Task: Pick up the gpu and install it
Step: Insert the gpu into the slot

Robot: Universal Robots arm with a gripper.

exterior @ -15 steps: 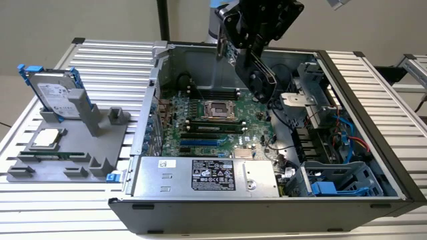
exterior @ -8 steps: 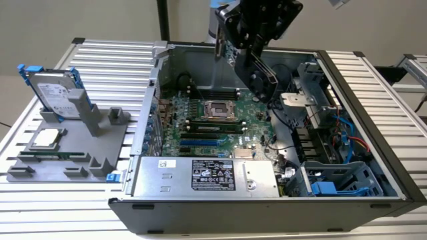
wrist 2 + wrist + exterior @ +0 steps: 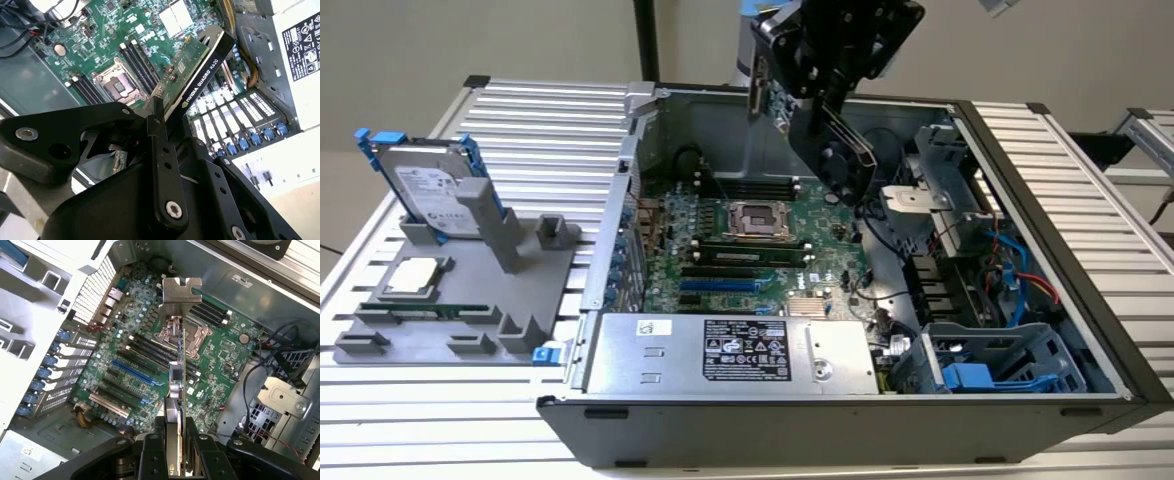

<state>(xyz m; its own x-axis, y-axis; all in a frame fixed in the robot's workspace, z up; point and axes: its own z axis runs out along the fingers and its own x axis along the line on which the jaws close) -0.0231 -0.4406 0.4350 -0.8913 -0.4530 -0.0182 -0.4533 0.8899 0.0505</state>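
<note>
Above the open computer case [image 3: 1067,200], the claw [image 3: 177,442] is clamped on the gpu [image 3: 179,355], one finger on each face of the card. In the first wrist view the card shows edge-on, with its silver bracket [image 3: 181,290] at the end away from the claw. The gpu hangs over the green motherboard [image 3: 125,375], clear of it, near the processor socket [image 3: 192,335] and the long slots. At the exterior view's left, well apart from the case, a hard drive [image 3: 420,185] with blue rails stands upright in a grey holder [image 3: 454,300] on the ribbed tabletop [image 3: 547,130].
</note>
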